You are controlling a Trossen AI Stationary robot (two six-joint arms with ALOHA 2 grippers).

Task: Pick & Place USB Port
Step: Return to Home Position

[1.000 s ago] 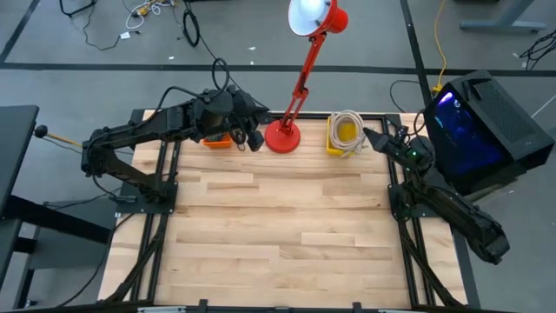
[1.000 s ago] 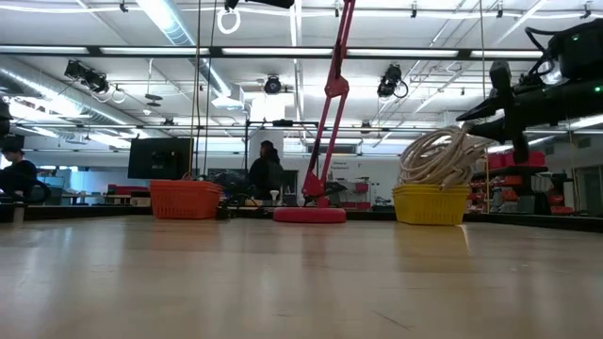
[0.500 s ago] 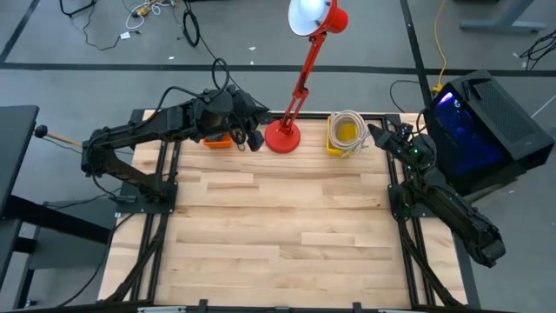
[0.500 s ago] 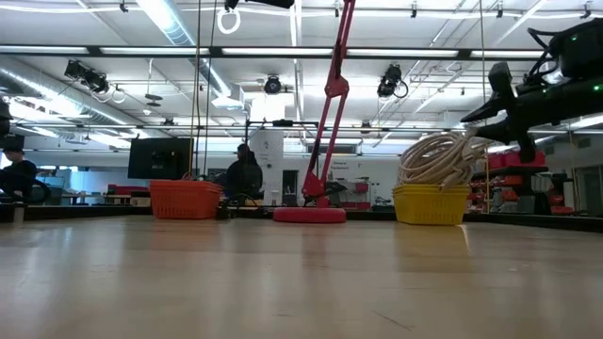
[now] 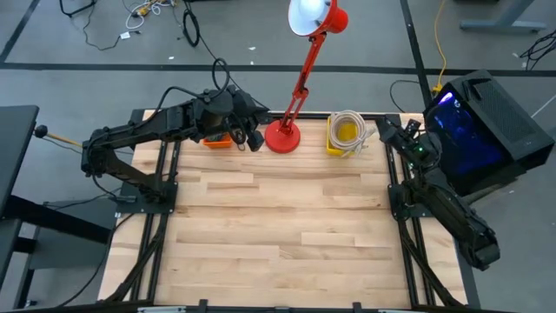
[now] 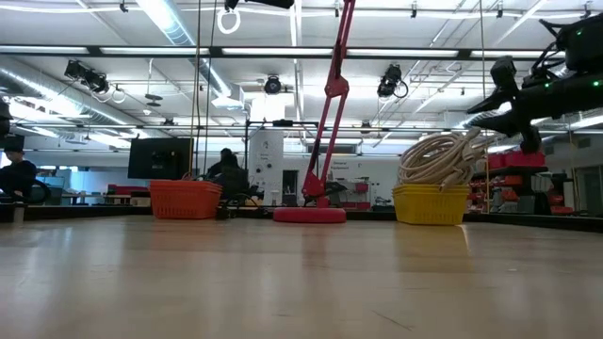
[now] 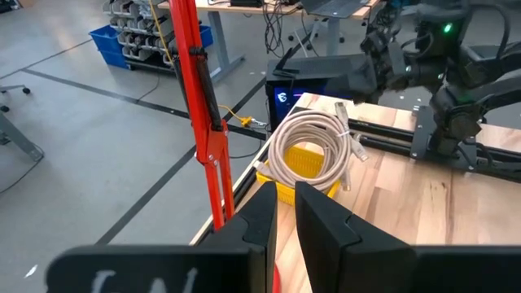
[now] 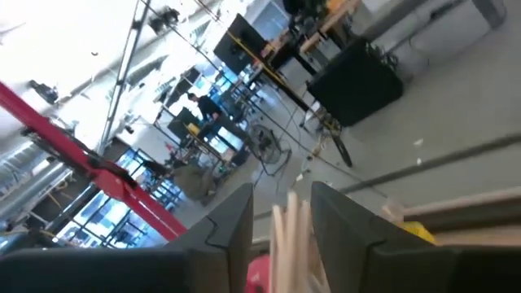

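Note:
My left gripper (image 5: pixel 252 139) hovers at the far edge between the orange basket (image 5: pixel 217 140) and the red lamp's base (image 5: pixel 282 136). In the left wrist view its fingers (image 7: pixel 285 220) stand with only a narrow slit between them and nothing in it. My right gripper (image 5: pixel 383 130) is open in the air beside the yellow basket (image 5: pixel 343 136), and in the low view it is higher than the coiled white cable (image 6: pixel 443 155) in that basket. The coil's strands (image 8: pixel 290 228) show ahead between the right fingers. I cannot make out a USB port.
The red desk lamp stands on its round base (image 6: pixel 309 215) at the far edge, its arm (image 7: pixel 199 98) rising between the two baskets. A black computer case (image 5: pixel 482 122) with blue light sits beyond the table's right edge. The wooden table (image 5: pixel 278 235) stretches toward the near edge.
My right gripper has risen and drawn back from the yellow basket toward the table's right edge, its fingers tipping upward. The cable coil has stayed in the basket. A person in the room behind has walked toward the left.

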